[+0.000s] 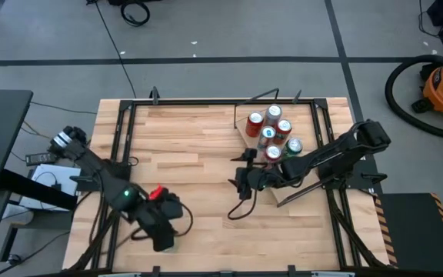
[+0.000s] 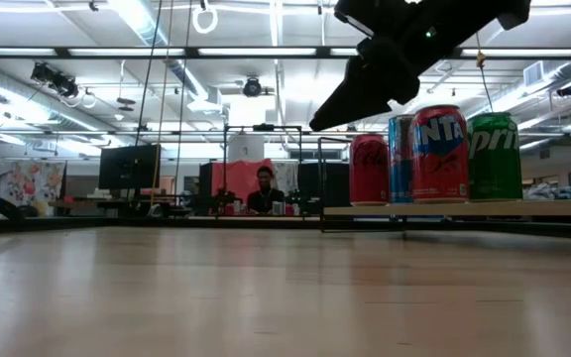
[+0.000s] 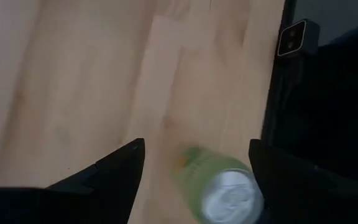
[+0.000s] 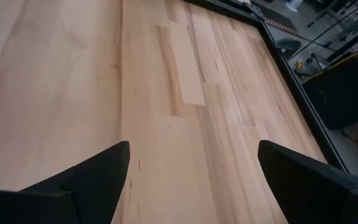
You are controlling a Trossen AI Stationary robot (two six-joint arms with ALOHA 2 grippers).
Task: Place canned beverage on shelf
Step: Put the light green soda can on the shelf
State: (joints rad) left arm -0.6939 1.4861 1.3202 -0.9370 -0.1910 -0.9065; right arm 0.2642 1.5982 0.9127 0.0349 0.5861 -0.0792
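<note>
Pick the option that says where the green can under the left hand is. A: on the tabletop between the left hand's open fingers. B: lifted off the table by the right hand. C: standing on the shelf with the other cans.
A: in the left wrist view the green can sits on the bare tabletop between the left hand's spread fingers.

We see the shelf, a small light-wood board set askew on the table's far right part, edged by thin black rods. On it stand six cans upright and close together: in the low view a red one, a blue one, a red-and-blue one and a green one. A seventh, pale green can with a silver top shows in the left wrist view, on the tabletop near its edge.
</note>
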